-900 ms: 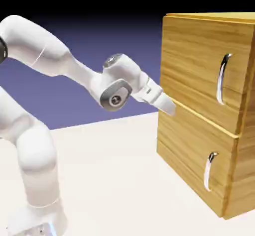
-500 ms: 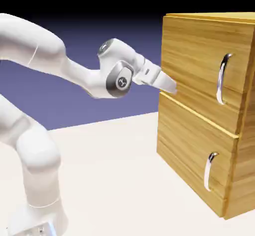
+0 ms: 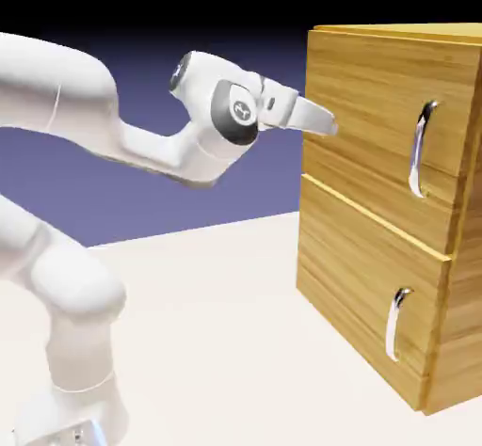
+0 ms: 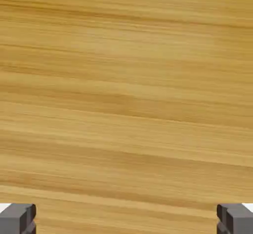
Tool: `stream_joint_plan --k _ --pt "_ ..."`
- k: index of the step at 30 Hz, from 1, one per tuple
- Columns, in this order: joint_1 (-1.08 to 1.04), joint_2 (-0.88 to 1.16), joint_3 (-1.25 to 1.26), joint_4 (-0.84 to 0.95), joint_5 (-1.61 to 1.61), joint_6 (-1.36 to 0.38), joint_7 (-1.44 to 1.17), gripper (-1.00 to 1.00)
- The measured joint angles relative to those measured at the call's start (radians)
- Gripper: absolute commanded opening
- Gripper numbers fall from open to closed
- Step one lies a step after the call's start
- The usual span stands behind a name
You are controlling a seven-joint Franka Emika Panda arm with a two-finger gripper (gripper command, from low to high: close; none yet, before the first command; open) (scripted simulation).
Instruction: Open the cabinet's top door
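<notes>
The light-wood cabinet [image 3: 377, 275] stands at the exterior view's right. Its top door [image 3: 372, 129] is flush with the front and carries a long curved silver handle [image 3: 420, 150]. My gripper [image 3: 325, 124] points at the door's left part, its tip close to or at the wood and well left of the handle. In the hand view the cabinet [image 4: 126, 95] wood fills the picture. My gripper [image 4: 126, 220] is open there, with grey fingertips [image 4: 17, 219] far apart in the bottom corners and nothing between them. No handle shows in the hand view.
The lower panel [image 3: 362, 308] with a shorter silver handle [image 3: 395, 322] sits under the top door. The white table [image 3: 216, 341] spreads out before the cabinet. My arm's base [image 3: 71, 406] stands at lower left.
The hand has risen from the seam between the two panels to the top door's height and levelled out. The cabinet and both doors have not moved.
</notes>
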Motion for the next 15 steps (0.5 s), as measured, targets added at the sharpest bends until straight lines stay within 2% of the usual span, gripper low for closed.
stream_joint_plan --k 15 --pt "0.212 -0.096 -0.255 0.129 -0.652 -0.006 0.469 1.00"
